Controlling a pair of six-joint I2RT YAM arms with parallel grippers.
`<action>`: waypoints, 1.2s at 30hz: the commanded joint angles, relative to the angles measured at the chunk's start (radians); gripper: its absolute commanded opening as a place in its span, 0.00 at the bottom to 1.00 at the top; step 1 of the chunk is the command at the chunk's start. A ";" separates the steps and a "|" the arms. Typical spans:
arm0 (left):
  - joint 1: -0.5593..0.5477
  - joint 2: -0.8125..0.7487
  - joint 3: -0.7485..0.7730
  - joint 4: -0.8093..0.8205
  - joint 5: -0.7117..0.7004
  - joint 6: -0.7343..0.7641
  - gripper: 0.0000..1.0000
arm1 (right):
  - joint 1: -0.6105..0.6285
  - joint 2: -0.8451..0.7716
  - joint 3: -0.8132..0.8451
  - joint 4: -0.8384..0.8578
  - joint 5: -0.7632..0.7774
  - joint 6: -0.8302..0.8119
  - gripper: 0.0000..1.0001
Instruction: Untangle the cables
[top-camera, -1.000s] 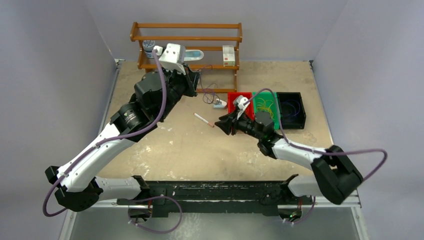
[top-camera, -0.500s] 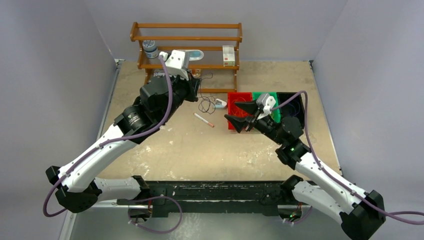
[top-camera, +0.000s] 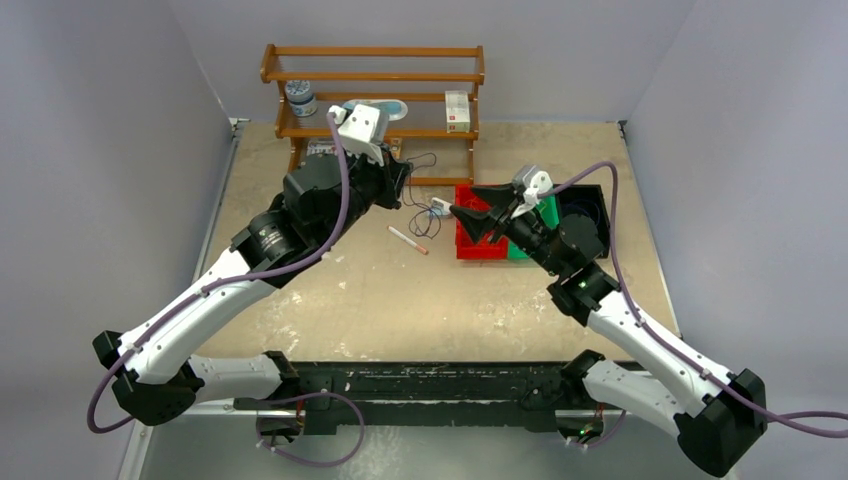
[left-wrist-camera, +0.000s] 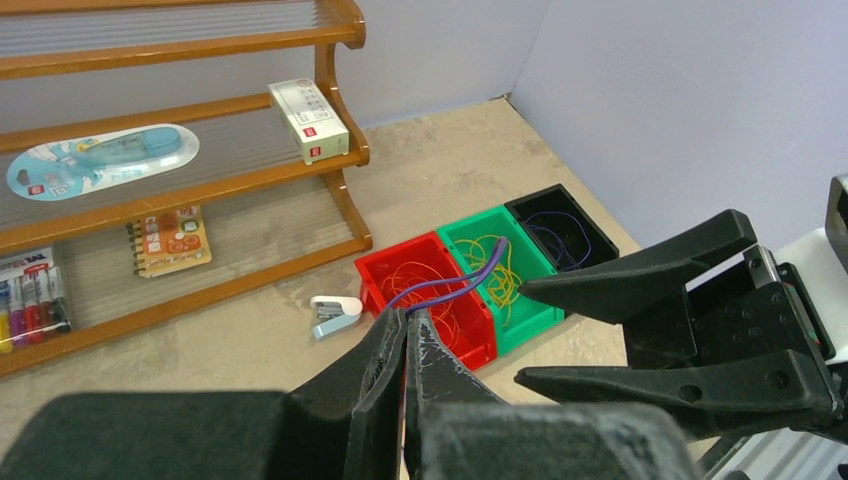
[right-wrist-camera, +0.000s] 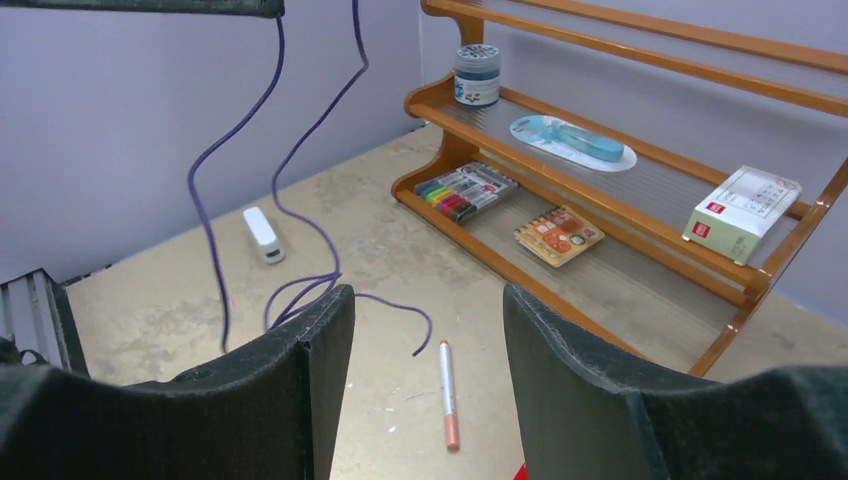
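One purple cable (left-wrist-camera: 455, 285) is pinched in the closed tips of the left gripper (left-wrist-camera: 407, 320), held above the table (top-camera: 330, 300) in front of the wooden shelf rack (top-camera: 375, 75). The cable hangs down in loose loops (its free end dangles near the table, between the white stapler (right-wrist-camera: 262, 232) and the white pen (right-wrist-camera: 447, 390); contact cannot be told). The right gripper (top-camera: 463, 198) is spread wide and holds nothing. It points toward the left gripper from over the red bin (left-wrist-camera: 480, 345). Orange cables (left-wrist-camera: 420, 275) lie in that red bin. Yellow cables (left-wrist-camera: 505, 290) lie in the green bin (left-wrist-camera: 530, 325) beside it, and a dark purple loop (left-wrist-camera: 565, 240) lies in the black bin (left-wrist-camera: 560, 195).
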 joint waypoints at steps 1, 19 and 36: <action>0.001 -0.008 -0.004 0.060 0.043 0.026 0.00 | 0.004 0.003 0.060 0.072 0.015 0.017 0.58; 0.001 -0.002 -0.004 0.080 0.108 0.033 0.00 | 0.005 0.281 0.201 0.129 -0.422 -0.001 0.63; 0.001 -0.017 0.075 0.079 0.112 0.013 0.00 | 0.004 0.468 0.064 0.289 -0.090 0.177 0.16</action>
